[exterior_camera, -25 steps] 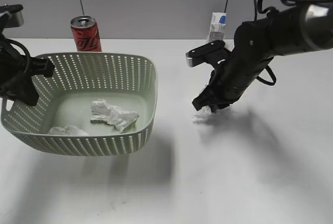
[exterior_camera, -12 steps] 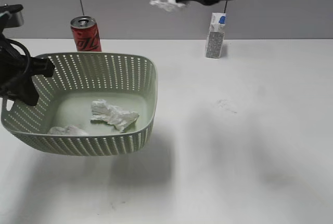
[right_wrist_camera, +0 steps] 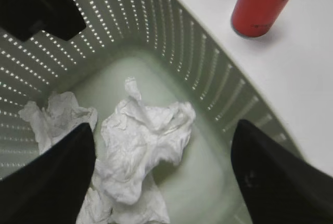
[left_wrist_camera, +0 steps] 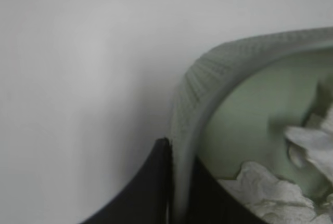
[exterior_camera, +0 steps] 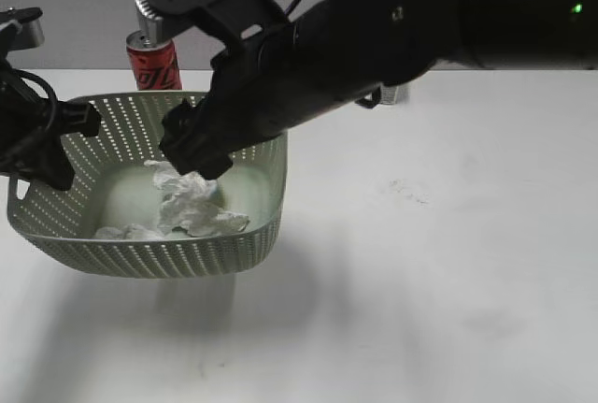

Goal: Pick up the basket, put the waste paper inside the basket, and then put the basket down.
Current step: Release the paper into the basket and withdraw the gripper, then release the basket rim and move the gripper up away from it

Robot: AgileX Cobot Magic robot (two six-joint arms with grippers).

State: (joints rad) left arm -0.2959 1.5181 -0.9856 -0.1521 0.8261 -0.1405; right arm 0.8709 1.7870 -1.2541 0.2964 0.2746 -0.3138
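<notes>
Right gripper (right_wrist_camera: 161,177): jaws spread wide, nothing between them, hanging directly over the crumpled white tissue-paper wads (right_wrist_camera: 140,146) on the floor of the pale sage-green slotted plastic basket (exterior_camera: 252,141). Half a second ago this arm was high up at the back carrying a wad; now it reaches across the middle into the basket, and the pile in there is bigger, one wad stacked on the others.

Left gripper (left_wrist_camera: 177,182): jaws pressed onto the basket's left wall (left_wrist_camera: 187,104), one black finger (left_wrist_camera: 140,187) outside, one inside. The basket hangs tilted above the white tabletop (exterior_camera: 448,253), shadow underneath, in much the same place as before.

Red drink can (exterior_camera: 154,64) stands behind the basket, partly hidden by the right arm. The small carton at the back is now almost fully covered by the arm.
</notes>
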